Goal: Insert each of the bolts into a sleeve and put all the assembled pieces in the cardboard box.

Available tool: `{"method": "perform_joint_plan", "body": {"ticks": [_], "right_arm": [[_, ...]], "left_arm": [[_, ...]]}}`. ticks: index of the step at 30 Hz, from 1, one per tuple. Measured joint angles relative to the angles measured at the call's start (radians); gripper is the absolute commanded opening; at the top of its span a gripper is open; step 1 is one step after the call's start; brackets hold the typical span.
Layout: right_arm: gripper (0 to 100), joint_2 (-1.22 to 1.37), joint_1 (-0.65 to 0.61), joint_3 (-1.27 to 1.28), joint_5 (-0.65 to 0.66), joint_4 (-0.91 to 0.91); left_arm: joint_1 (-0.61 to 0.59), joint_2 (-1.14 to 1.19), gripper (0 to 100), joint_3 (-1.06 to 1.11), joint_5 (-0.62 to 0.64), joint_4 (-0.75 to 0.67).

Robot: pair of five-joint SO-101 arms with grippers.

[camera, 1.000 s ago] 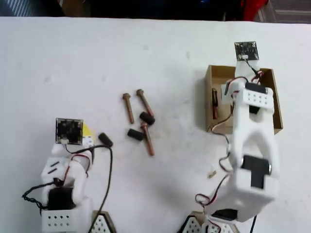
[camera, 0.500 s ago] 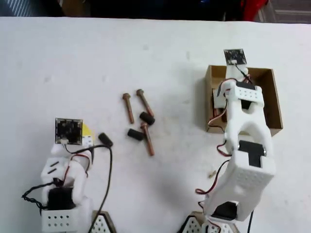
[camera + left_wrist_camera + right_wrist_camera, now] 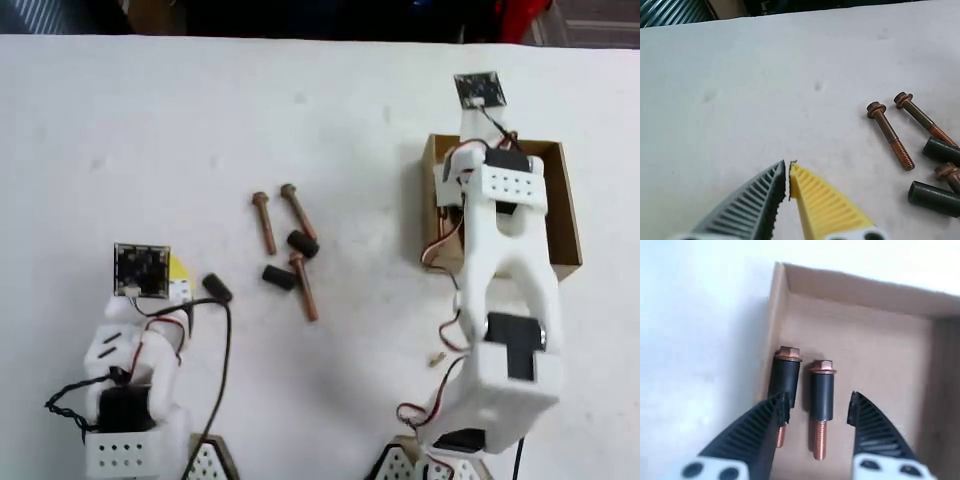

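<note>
Grey and yellow ribbed fingers make up my left claw (image 3: pixel 788 169). They are pressed together with nothing between them. Of everything I can see it lies farthest from the cardboard box (image 3: pixel 572 215), over the white counter (image 3: pixel 120 120).

Next toward the box is a lone sleeve (image 3: pixel 217 288), a short black tube on its side just beside the left arm. The loose group lies closer, though well apart from the box's near wall. Its three copper-coloured bolts have flanged hex heads and threaded tips. The first bolt (image 3: pixel 264 222) and second bolt (image 3: pixel 297 208) lie near each other with their heads pointing away from the arms. The third bolt (image 3: pixel 304 286) lies nearer the arms. One black sleeve (image 3: pixel 303 243) sits at the second bolt's tip, by the third bolt's head. Another sleeve (image 3: pixel 279 277) lies just beside the third bolt's shank. None of these bolts is in a sleeve yet.

A small pale scrap (image 3: pixel 435 357) lies on the counter near the box's near corner.

From above, the right arm's white body covers much of the box. Through its wrist camera I see two assembled pieces lying side by side on the brown floor near one wall, each a bolt through a black sleeve. One piece (image 3: pixel 786 375) lies against that wall and the other piece (image 3: pixel 822 390) lies just beside it. My right claw (image 3: pixel 818 399) hangs above them with its dark fingers spread apart, holding nothing. One finger hides part of the wall-side piece.
</note>
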Motion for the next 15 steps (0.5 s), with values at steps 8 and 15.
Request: {"method": "perform_joint_plan", "body": {"ticks": [8,15], "right_arm": [[17.3,-0.186,-0.163,0.000,0.000,0.176],[17.3,-0.288,-0.311,0.000,-0.002,0.305]], "left_arm": [[-0.046,0.000,5,0.000,0.000,0.000],[-0.087,0.000,5,0.000,0.000,0.052]]}}
